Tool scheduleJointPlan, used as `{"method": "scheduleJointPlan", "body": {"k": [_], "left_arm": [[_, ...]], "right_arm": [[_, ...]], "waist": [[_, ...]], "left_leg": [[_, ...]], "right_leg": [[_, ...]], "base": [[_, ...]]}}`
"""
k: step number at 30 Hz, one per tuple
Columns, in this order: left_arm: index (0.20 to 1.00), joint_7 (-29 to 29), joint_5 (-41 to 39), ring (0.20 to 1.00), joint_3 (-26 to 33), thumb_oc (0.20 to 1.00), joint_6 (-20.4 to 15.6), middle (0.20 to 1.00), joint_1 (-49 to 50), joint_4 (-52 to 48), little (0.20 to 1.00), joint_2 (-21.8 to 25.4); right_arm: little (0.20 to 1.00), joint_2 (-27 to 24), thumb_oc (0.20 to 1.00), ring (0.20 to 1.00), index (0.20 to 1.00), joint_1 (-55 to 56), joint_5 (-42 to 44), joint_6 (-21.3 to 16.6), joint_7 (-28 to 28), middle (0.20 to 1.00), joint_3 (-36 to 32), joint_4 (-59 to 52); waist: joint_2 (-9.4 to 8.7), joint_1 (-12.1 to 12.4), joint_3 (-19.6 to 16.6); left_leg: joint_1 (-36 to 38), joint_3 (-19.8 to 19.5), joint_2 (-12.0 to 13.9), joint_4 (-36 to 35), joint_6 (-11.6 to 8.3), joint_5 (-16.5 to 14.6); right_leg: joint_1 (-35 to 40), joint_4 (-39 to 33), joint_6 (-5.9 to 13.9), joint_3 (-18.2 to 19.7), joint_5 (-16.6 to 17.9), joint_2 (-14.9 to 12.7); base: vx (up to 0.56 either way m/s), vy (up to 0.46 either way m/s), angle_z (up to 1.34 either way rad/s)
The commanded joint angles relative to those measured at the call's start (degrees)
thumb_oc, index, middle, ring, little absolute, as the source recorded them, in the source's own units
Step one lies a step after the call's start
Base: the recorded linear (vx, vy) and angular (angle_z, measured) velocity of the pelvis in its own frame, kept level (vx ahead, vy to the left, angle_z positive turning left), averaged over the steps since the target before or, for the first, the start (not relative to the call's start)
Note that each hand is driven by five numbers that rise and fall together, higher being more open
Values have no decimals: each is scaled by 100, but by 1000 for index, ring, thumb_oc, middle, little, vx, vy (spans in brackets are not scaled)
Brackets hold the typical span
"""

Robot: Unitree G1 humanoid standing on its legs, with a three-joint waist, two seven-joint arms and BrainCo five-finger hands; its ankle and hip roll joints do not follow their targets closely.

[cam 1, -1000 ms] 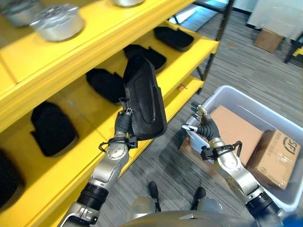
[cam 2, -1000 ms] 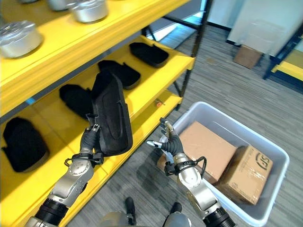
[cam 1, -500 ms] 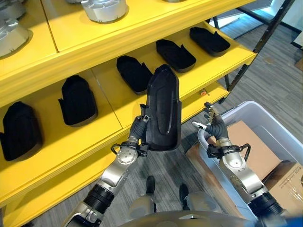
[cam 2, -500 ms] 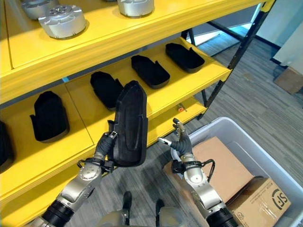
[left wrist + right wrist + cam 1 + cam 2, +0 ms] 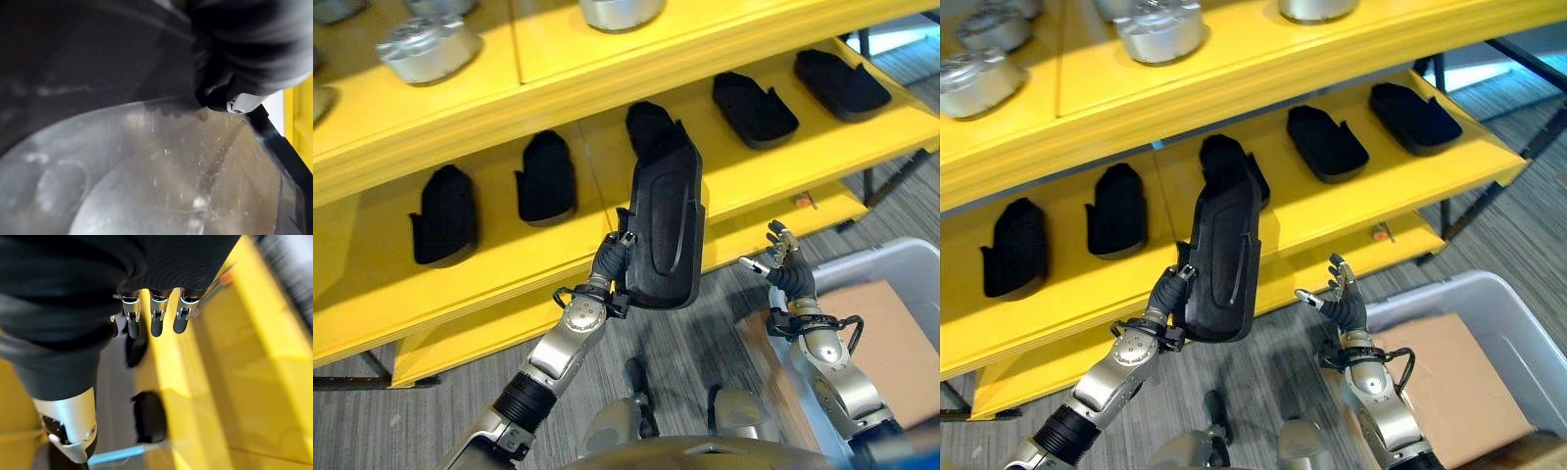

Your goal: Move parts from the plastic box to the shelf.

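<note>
long black moulded plastic part upright, gripped by left hand fingers, yellow shelf at 12 o'clock; right hand fingers spread, idle.

Left hand gripping black part, yellow shelf behind

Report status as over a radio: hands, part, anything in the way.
Left hand shut on black part, held upright before the yellow shelf. Right hand open, holding nothing. Five black parts already on the shelf.
</note>
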Motion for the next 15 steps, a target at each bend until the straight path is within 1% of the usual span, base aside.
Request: {"method": "scheduleJointPlan", "body": {"k": [1,2,4,5,7,8,11,13,14,15], "left_arm": [[200,53,-111,200,280,200,-461,200,-257,-281,200,145],[200,19,-143,200,310,200,-487,200,-271,-226,200,159],[200,-16,-126,200,309,200,-555,200,-304,-136,200,159],[200,-9,-117,200,293,200,-598,200,-342,-80,200,161],[200,55,-113,200,253,200,-607,200,-409,-33,200,157],[200,116,-118,200,235,200,-546,200,-461,2,200,145],[200,124,-145,200,234,200,-494,200,-474,23,200,137],[200,71,-200,200,231,200,-355,200,-486,21,200,119],[200,53,-183,200,242,200,-328,200,-482,14,200,111],[200,27,-133,200,256,200,-267,200,-477,9,200,97]], "right_arm": [[1000,-22,1000,1000,1000,-199,-217,-281,192,1000,-240,-178],[1000,-110,1000,1000,1000,-245,-170,-267,196,1000,-273,-152],[1000,-198,1000,1000,1000,-278,-72,-254,213,1000,-341,-145],[1000,-263,1000,1000,1000,-289,-29,-277,265,1000,-400,-141],[1000,-328,1000,1000,1000,-316,16,-276,309,1000,-433,-148],[1000,-346,1000,1000,1000,-328,31,-227,294,1000,-439,-148],[1000,-341,1000,1000,1000,-326,-33,-198,173,1000,-453,-114],[1000,-337,1000,1000,1000,-287,12,-77,89,1000,-522,-97],[1000,-327,1000,1000,1000,-281,27,-73,110,1000,-534,-82],[1000,-309,1000,1000,1000,-248,20,-25,163,1000,-565,-77]], "waist": [[-437,-91,-198],[-494,-96,-205],[-543,-115,-199],[-540,-153,-183],[-508,-179,-167],[-475,-181,-149],[-445,-168,-129],[-391,-128,-133],[-379,-115,-137],[-345,-82,-171]], "left_leg": [[476,-208,618,123,-624,-116],[433,-234,880,-52,-664,51],[372,-215,1123,-161,-673,127],[382,-130,1202,-211,-685,124],[374,-105,1272,-271,-707,142],[392,-155,1280,-271,-727,147],[396,-183,1232,-247,-748,148],[405,-193,1089,-160,-788,176],[406,-190,1064,-137,-788,178],[425,-160,976,-85,-782,152]], "right_leg": [[-94,-639,259,169,611,470],[-82,-550,229,140,525,398],[-92,-433,202,97,429,311],[-116,-312,192,43,329,272],[-161,-143,181,-9,240,243],[-188,-2,164,-20,168,211],[-148,21,158,-21,146,188],[8,-105,209,-81,211,108],[31,-136,224,-104,229,81],[96,-244,272,-182,294,-3]], "base": [[46,221,9],[40,225,2],[33,249,5],[26,262,22],[43,320,28],[59,333,41],[64,288,45],[101,418,55],[114,444,40],[68,244,0]]}}
